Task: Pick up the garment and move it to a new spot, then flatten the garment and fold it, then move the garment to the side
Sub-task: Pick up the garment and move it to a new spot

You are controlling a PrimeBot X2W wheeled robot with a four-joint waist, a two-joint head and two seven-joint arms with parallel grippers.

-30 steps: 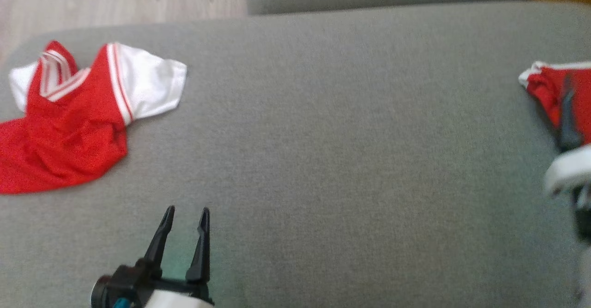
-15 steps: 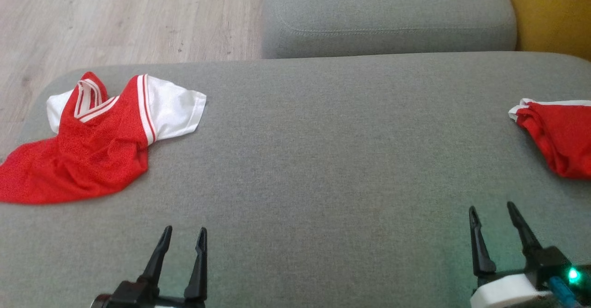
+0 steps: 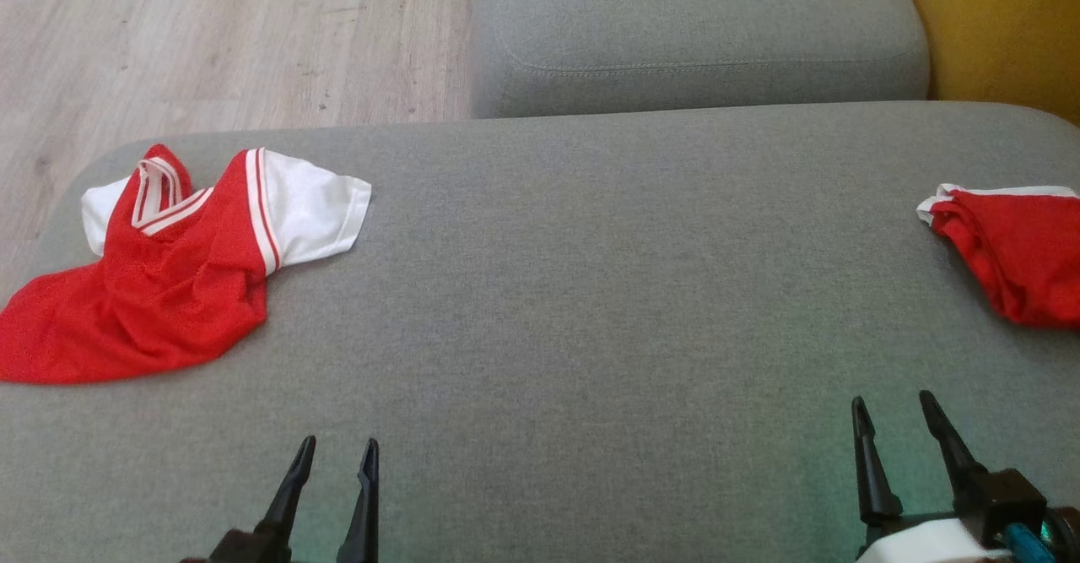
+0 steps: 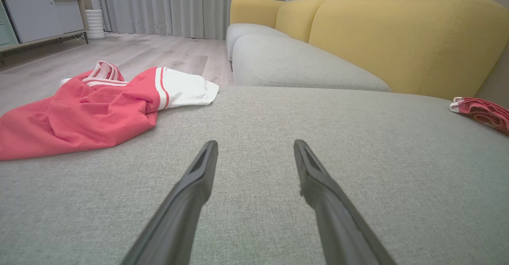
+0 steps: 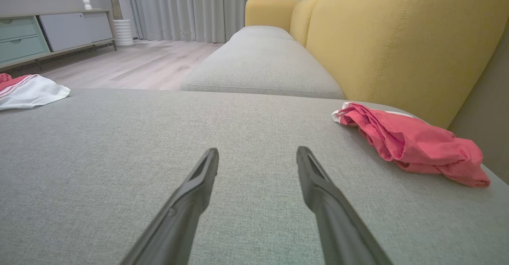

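Head view. Red-and-white jersey (image 3: pixel 169 293) lies rumpled at the far left corner of the grey seat cushion (image 3: pixel 591 310), hem reaching the frame's left edge.
- Long axis slants: collar and white sleeves at the far end, red hem nearer and further left.
- Left tool (image 3: pixel 340 443): at the near edge, fingers spread, nothing between them. Jersey lies ahead and to its left, apart from it.
- Right tool (image 3: pixel 892 399): also spread and empty, well apart from the jersey.
- Red bundle (image 3: pixel 1012 259): second garment, bunched at the cushion's right edge below the yellow backrest (image 5: pixel 397 38), ahead and right of the right tool.
- No containers; both garments lie loose on the cushion.

Judgement: the bundle looks already set aside, so the jersey is probably the piece to pick up. The left arm is the nearer one, and the near hem is its closest edge.
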